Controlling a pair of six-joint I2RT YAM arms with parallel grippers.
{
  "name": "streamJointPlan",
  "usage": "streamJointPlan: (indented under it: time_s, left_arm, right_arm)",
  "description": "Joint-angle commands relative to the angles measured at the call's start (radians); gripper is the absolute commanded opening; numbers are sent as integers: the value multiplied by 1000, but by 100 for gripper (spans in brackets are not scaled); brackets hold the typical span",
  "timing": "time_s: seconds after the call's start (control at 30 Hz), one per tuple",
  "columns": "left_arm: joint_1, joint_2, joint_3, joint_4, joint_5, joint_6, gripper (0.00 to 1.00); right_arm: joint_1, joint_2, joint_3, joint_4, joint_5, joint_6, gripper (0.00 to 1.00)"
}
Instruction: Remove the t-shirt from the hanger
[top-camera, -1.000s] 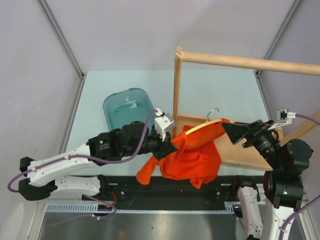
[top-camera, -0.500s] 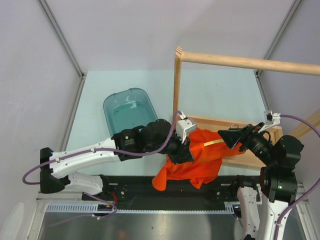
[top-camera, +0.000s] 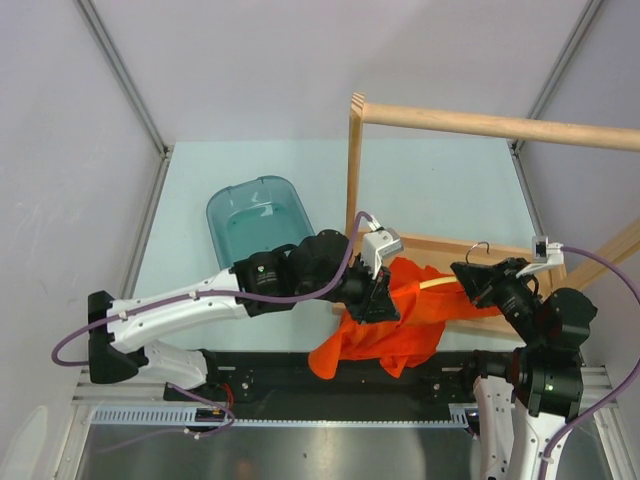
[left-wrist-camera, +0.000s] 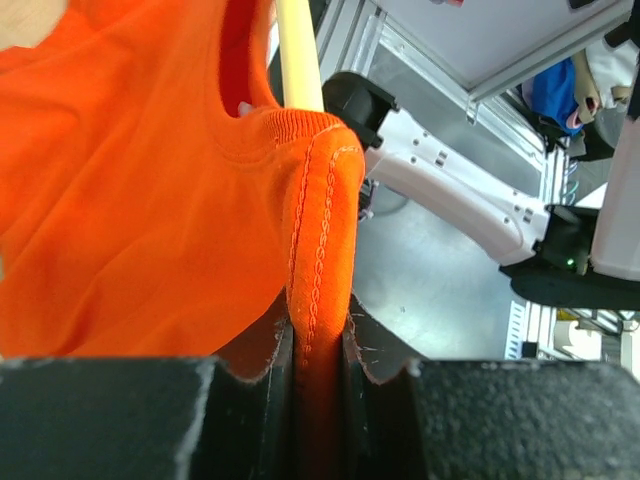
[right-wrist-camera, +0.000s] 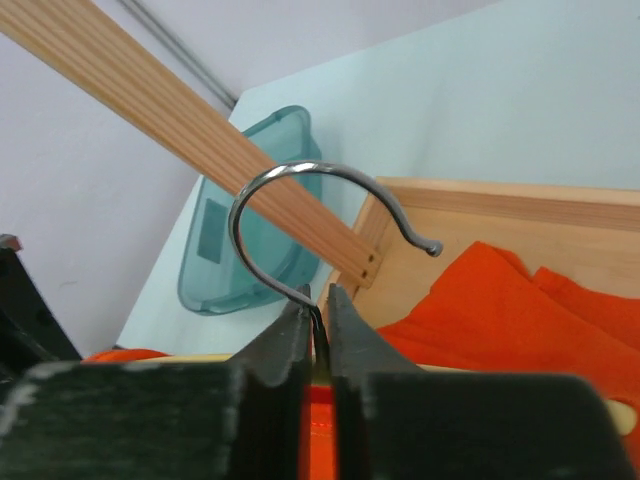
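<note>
Left arm (top-camera: 170, 308) and right arm (top-camera: 545, 440): white shells between rounded black joints. A purple cable (top-camera: 60, 347) trails along each. Claw fingers (left-wrist-camera: 100, 420) are black and rough-textured. A small green light (top-camera: 546, 384) glows on the right arm.

The left arm (top-camera: 190, 300) reached from its base at the lower left toward the middle, stretched out long and low, with white links near the base and black links further out. Its wrist was turned to the right. The left gripper (top-camera: 383, 300) had both jaws pressed tightly on a fold of the t-shirt (left-wrist-camera: 130, 200), with only the cloth between them. The right arm (top-camera: 548, 335) stood folded and more upright over its base at the lower right, its forearm pointing to the left. The right gripper (top-camera: 463, 275) had its jaws closed on the thin wire stem of the hanger (left-wrist-camera: 298, 50), and they almost touched each other.
</note>
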Motion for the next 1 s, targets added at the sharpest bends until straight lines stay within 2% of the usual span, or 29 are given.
streamJointPlan:
  time_s: [0.0, 0.13, 0.17, 0.23, 0.27, 0.43, 0.53, 0.77, 0.87, 0.97]
  left_arm:
    - [-3, -13, 92, 109, -2, 19, 12]
    - [-3, -40, 75, 72, -56, 58, 37]
    - [-4, -52, 61, 72, -77, 59, 49]
    - [-3, -92, 18, 70, -116, 78, 59]
    - [-4, -103, 6, 67, -122, 84, 68]
    - [-3, -184, -102, 60, -142, 116, 81]
    - [-3, -229, -134, 41, -168, 131, 84]
    - [-3, -303, -194, 12, -314, 174, 84]
    - [-4, -300, -195, -8, -364, 196, 78]
    - [-3, -301, -214, -13, -395, 202, 63]
  right_arm:
    - [-4, -24, 22, -2, 143, 41, 0]
    - [-4, -24, 22, -7, 184, 55, 0]
    - [-4, -23, 22, -10, 192, 57, 0]
    - [-4, -23, 28, -31, 217, 52, 0]
    - [-4, -26, 30, -39, 223, 54, 0]
    - [-4, -35, 22, -42, 237, 57, 0]
    - [-4, -27, 33, -59, 246, 48, 0]
    - [-4, -37, 48, -73, 235, 57, 0]
    - [-4, -43, 59, -83, 252, 58, 0]
    - [-4, -49, 85, -108, 283, 60, 0]
